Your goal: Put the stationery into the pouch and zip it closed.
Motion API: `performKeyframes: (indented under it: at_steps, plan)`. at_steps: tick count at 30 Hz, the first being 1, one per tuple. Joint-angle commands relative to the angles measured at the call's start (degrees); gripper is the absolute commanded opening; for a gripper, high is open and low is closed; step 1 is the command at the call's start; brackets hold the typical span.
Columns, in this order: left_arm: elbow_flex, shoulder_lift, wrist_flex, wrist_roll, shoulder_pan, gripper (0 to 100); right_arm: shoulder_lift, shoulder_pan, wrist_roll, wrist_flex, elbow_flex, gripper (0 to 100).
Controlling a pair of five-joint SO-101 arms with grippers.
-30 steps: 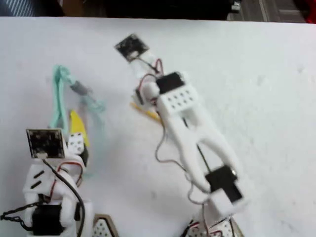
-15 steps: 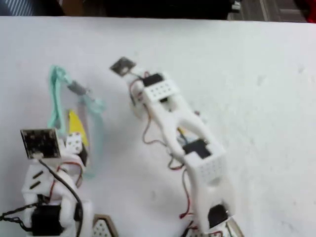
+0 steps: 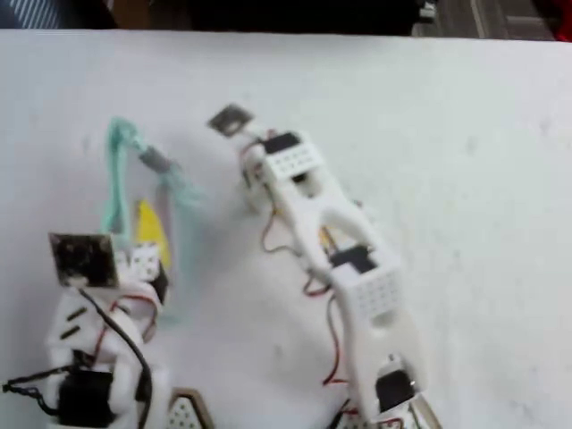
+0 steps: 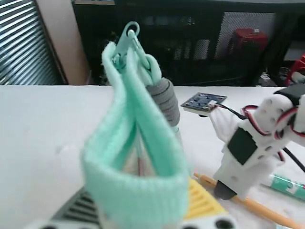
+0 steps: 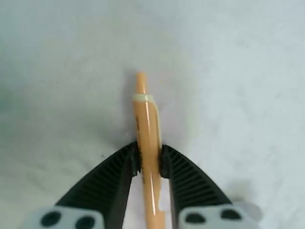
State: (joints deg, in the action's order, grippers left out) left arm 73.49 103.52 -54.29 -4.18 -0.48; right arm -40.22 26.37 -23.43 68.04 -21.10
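- Currently the pouch [image 4: 136,157], a mint knitted one, stands on edge toward the left edge of the surface [image 3: 447,134], about midway between its far and near edges.
- Its mouth gapes open, and the mint zip pull [image 4: 131,31] sticks up at the far end.
- A grey ribbed piece [image 4: 164,98] sits at the rim of the pouch on the side facing the other arm.
- The left tool [image 3: 147,243] is clenched on the near end of the pouch, with a yellow finger on one side of the fabric and a dark ribbed one on the other.
- Whether the pouch touches the surface underneath cannot be told.
- The orange pen [image 5: 145,119] lies flat on the surface near its middle, apart from the pouch.
- The right tool [image 5: 148,160] is clamped around the pen's barrel, its black ribbed fingers [image 5: 183,179] pressing from both sides, tip down at the surface.
- A teal pen-like item [image 4: 286,185] lies on the surface just beyond the orange pen, by the right arm.
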Motion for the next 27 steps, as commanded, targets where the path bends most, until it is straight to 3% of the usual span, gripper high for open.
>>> performKeyframes:
  at_steps: [1,7,14,17,27]
  plan:
    - [-2.8,1.0,2.6,-0.1,5.5,3,0.2,-3.7,-0.5,-0.2,-0.9,1.6]
    - [0.0,1.0,8.7,-0.6,8.8,3,0.2,-5.8,-0.4,-1.4,-0.6,1.7]
    - [3.6,1.0,11.3,-0.1,22.3,6,0.3,-5.9,0.0,-1.4,-0.6,1.7]
    - [7.0,1.0,15.0,-0.1,22.5,10,0.3,-6.1,2.8,-1.4,-0.8,1.7]
    - [11.1,0.9,15.7,-0.1,22.5,6,0.1,-6.1,3.1,-1.5,-0.8,1.7]
